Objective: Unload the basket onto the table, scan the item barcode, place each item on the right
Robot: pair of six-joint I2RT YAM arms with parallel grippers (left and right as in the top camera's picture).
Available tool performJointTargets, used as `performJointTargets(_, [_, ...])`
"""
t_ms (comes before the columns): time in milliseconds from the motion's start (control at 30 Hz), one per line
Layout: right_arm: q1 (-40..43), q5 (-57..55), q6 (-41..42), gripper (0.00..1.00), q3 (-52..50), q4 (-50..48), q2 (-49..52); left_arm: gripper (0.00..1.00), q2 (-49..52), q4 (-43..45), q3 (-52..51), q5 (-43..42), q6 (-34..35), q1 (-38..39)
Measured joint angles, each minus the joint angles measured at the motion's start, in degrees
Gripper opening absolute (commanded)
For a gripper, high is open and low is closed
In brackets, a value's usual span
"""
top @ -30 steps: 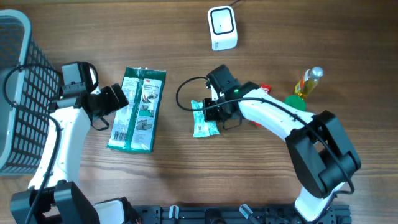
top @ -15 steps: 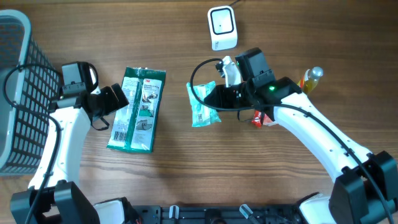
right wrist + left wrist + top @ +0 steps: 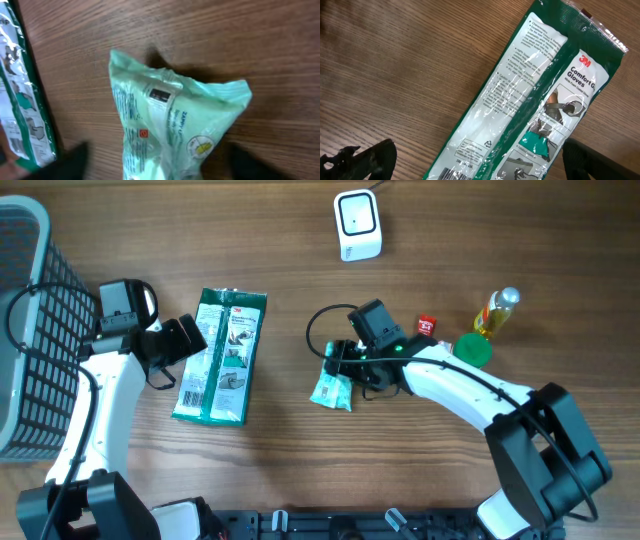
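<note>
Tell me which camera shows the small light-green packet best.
Right wrist: the light-green packet fills the frame, its printed label facing up. Overhead shows it small, partly under the right gripper. Left wrist shows only the gloves pack, not the packet.

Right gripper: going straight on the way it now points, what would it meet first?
Probably the light green packet, lying right ahead of the right gripper; nothing shows between, though depth is unclear.

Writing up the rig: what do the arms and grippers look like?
Left arm and right arm: white links, black joints. Left gripper and right gripper: black. A black cable loops off the right wrist, near a green light.
</note>
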State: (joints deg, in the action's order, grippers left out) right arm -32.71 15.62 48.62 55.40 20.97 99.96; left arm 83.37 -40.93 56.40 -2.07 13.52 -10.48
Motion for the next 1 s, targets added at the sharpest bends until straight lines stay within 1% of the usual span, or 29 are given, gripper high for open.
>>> performJointTargets(133, [2.69, 0.63, -3.15, 0.97, 1.97, 4.66, -1.97, 1.00, 0.00, 0.02, 0.00, 0.00, 0.00, 0.00])
performJointTargets(167, [3.89, 0.81, -5.14, 0.96, 2.71, 5.62, -3.48, 1.00, 0.00, 0.00, 0.00, 0.00, 0.02, 0.00])
performJointTargets(200, [4.96, 0.81, -7.13, 0.91, 3.28, 5.75, -5.01, 1.00, 0.00, 0.00, 0.00, 0.00, 0.00, 0.00])
performJointTargets(233, [5.75, 0.79, -8.76, 0.80, 3.74, 5.75, -6.03, 1.00, 0.00, 0.02, 0.00, 0.00, 0.00, 0.00])
performJointTargets(267, [6.40, 0.33, -10.12, 0.67, 4.22, 5.64, -6.80, 1.00, 0.00, 0.00, 0.00, 0.00, 0.00, 0.00])
performJointTargets(300, [6.58, -0.26, -10.84, 0.48, 4.35, 5.53, -6.97, 1.00, 0.00, 0.00, 0.00, 0.00, 0.00, 0.00])
performJointTargets(333, [6.56, -0.72, -11.04, 0.22, 4.28, 5.60, -6.97, 1.00, 0.00, 0.02, 0.00, 0.00, 0.00, 0.00])
performJointTargets(367, [6.45, -0.94, -10.73, 0.11, 3.98, 5.57, -6.95, 1.00, 0.00, 0.00, 0.00, 0.00, 0.00, 0.00])
performJointTargets(400, [6.29, -1.14, -10.05, 0.05, 3.63, 5.79, -6.95, 1.00, 0.00, 0.02, 0.00, 0.00, 0.00, 0.00])
performJointTargets(533, [5.40, -1.55, -5.57, 0.04, 0.48, 7.85, -6.75, 1.00, 0.00, 0.02, 0.00, 0.00, 0.00, 0.00])
performJointTargets(700, [3.80, -1.79, 2.99, 0.05, -4.72, 9.27, -6.25, 1.00, 0.00, 0.02, 0.00, 0.00, 0.00, 0.00])
performJointTargets(733, [2.54, -1.84, 5.99, 0.05, -5.99, 8.44, -6.21, 1.00, 0.00, 0.02, 0.00, 0.00, 0.02, 0.00])
performJointTargets(867, [-1.07, -1.99, 11.32, 0.06, -7.48, 3.89, -6.19, 1.00, 0.00, 0.02, 0.00, -0.02, 0.00, 0.00])
performJointTargets(900, [-2.01, -2.01, 12.92, 0.12, -7.63, 2.93, -6.19, 1.00, 0.00, 0.00, 0.00, 0.00, 0.00, 0.00])
performJointTargets(933, [-4.33, -1.99, 14.01, 0.14, -7.80, 0.83, -6.16, 1.00, 0.00, 0.02, 0.00, 0.00, 0.00, 0.00])
performJointTargets(1000, [-6.23, -2.12, 14.75, 0.16, -8.17, -3.17, -6.16, 1.00, 0.00, 0.04, 0.00, 0.00, 0.00, 0.00])
